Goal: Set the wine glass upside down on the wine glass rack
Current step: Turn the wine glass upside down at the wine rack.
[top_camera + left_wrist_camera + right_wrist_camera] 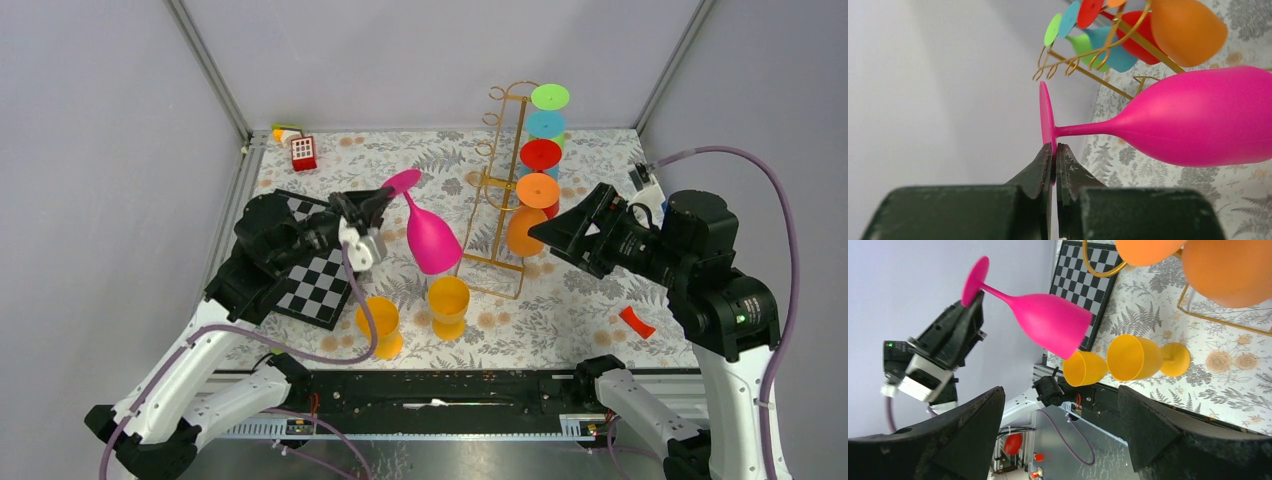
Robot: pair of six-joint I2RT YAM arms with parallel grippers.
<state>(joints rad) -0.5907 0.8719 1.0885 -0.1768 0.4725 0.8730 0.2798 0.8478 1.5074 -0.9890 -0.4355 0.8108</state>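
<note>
My left gripper [378, 207] is shut on the foot rim of a pink wine glass [432, 238] and holds it upside down in the air, bowl down, left of the rack. In the left wrist view the fingers [1040, 165] pinch the pink foot disc [1046, 117]; the bowl [1208, 117] reaches right. The gold wire rack [497, 180] stands at the table's middle back with several coloured glasses hanging upside down, the lowest one orange [524, 230]. My right gripper [540, 232] is open and empty just right of the rack; its view shows the pink glass [1048, 317].
Two yellow glasses [448, 305] [379, 325] stand upright on the floral tablecloth near the front. A checkerboard [318, 275] lies under the left arm. A red-and-white box [303, 152] sits at the back left, a red piece [636, 321] at the right front.
</note>
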